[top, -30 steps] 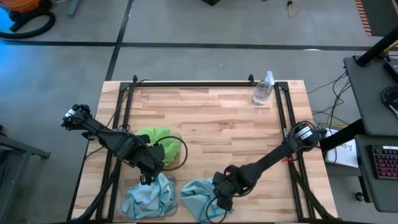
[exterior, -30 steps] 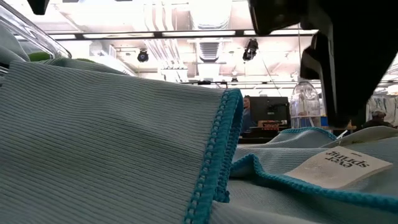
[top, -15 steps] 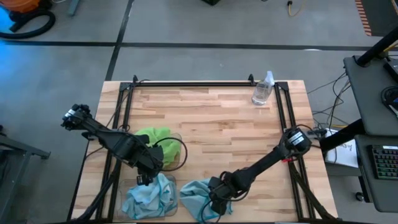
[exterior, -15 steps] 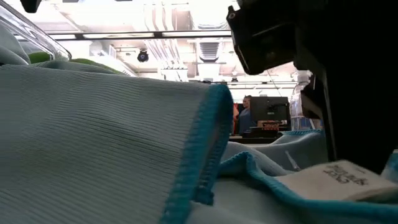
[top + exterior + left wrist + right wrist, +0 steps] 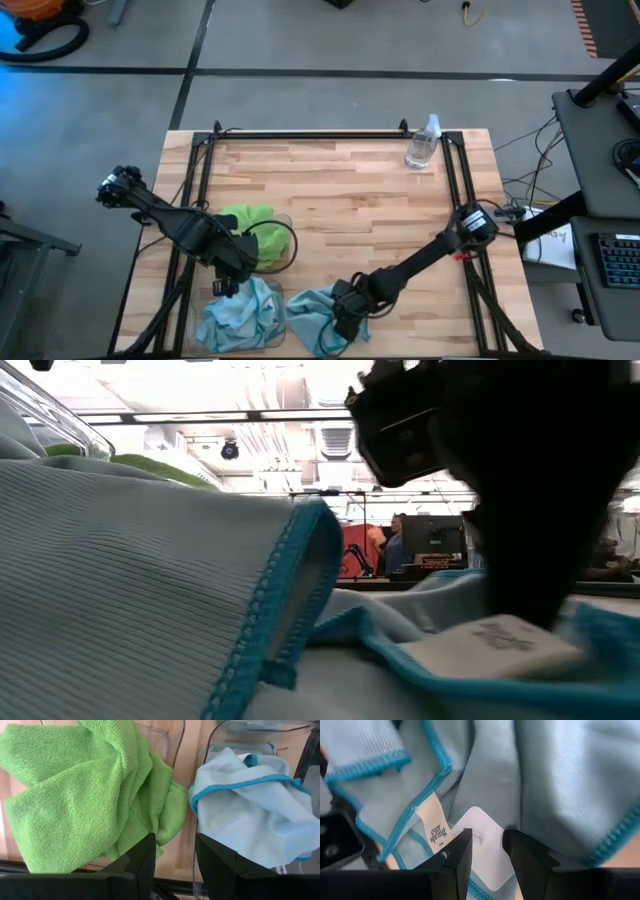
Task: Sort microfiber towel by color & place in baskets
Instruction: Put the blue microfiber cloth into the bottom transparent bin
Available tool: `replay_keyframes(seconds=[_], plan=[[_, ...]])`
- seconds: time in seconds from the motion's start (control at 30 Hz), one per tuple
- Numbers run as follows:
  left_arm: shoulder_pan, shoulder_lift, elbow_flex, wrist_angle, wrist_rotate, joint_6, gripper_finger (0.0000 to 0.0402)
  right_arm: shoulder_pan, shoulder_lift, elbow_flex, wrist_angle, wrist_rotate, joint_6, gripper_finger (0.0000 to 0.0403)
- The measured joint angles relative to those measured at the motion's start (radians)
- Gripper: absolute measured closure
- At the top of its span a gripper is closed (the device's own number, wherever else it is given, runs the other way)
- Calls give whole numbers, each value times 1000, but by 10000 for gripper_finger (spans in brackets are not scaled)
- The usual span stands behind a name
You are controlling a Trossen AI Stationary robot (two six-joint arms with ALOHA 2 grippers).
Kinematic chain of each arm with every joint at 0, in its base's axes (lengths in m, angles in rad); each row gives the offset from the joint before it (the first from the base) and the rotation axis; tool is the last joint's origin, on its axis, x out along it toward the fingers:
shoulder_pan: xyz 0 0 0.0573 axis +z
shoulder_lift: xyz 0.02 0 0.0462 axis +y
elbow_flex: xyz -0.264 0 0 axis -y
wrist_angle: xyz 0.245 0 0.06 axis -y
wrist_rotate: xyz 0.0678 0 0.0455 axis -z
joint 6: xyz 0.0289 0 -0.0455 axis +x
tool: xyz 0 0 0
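Observation:
A pale blue towel point(image 5: 308, 312) lies crumpled on the table near its near edge; it fills the low view point(image 5: 130, 590) and the right wrist view point(image 5: 560, 780). My right gripper point(image 5: 340, 312) point(image 5: 487, 840) is down on it, open by a narrow gap, with the white tag point(image 5: 481, 825) between the fingers. A lime green towel point(image 5: 245, 222) point(image 5: 85, 790) lies in one clear basket point(image 5: 175, 742). Another blue towel point(image 5: 238, 312) point(image 5: 250, 805) lies in the second basket point(image 5: 220, 737). My left gripper point(image 5: 224, 286) point(image 5: 175, 852) is open above the gap between the baskets. My right gripper comes down on the loose blue towel from above, slanting toward the table's left. Its fingertips point(image 5: 462, 845) stand on the cloth at either side of the white tag point(image 5: 490, 640), which lies flat between them. The towel rests on the table.
A clear spray bottle point(image 5: 423, 143) stands at the table's far right corner. The two baskets sit at the left, one behind the other, and the loose towel lies right beside the near one. Bare wood point(image 5: 370, 210) spans the middle. A person shows far off in the room point(image 5: 398, 538).
My right gripper has moved toward the table's left and near edge and come down onto the loose blue towel at its tag. The towel has slid a little left with it, its folded edge shifting toward the near basket. My left gripper has drifted slightly left.

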Motion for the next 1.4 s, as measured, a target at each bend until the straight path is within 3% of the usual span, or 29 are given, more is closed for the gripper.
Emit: replay_keyframes(seconds=[0.2,0.7,1.4], plan=[[0,-21,0,1,0,-34,278,-28,-16,4,-8,15,-35,280],[0,-37,0,3,-1,-49,278,-35,-18,161,1,38,-267,280],[0,-37,0,4,-1,-49,278,-109,58,163,-15,13,-443,280]])
